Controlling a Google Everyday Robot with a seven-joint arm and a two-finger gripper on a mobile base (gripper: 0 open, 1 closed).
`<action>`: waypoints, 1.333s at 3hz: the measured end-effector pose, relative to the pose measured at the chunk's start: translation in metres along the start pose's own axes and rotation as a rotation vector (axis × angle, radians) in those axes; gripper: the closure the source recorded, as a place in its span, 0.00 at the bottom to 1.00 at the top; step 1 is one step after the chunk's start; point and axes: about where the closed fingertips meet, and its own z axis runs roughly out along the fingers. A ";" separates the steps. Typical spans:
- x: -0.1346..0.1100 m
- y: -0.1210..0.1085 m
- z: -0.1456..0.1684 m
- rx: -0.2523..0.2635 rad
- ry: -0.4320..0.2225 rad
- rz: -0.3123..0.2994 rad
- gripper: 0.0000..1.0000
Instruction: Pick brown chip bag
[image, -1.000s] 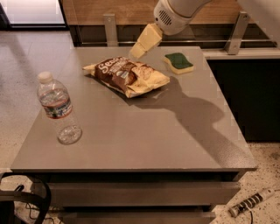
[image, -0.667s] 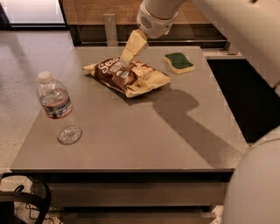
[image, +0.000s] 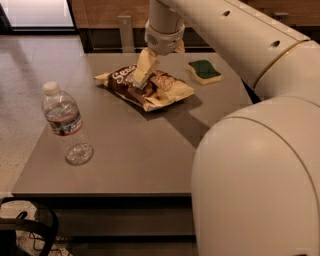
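Observation:
The brown chip bag (image: 145, 87) lies flat on the grey table (image: 130, 150) toward its far middle, dark brown with white lettering and pale yellow edges. My gripper (image: 140, 81) comes down from the white arm (image: 225, 35) and its cream-coloured tip sits right over the middle of the bag, at or just above its surface. The tip covers part of the bag's lettering.
A green-and-yellow sponge (image: 203, 71) lies to the right of the bag. A clear water bottle (image: 65, 125) stands upright near the table's left edge. My large white arm body (image: 260, 180) fills the right foreground. A railing runs behind the table.
My gripper has moved left and down from above the bag's far right side to over its middle. The arm now fills more of the right side.

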 end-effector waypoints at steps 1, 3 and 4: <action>0.005 0.011 0.031 -0.116 0.021 0.016 0.00; -0.009 0.067 0.071 -0.383 -0.060 -0.026 0.27; -0.010 0.067 0.070 -0.382 -0.059 -0.025 0.49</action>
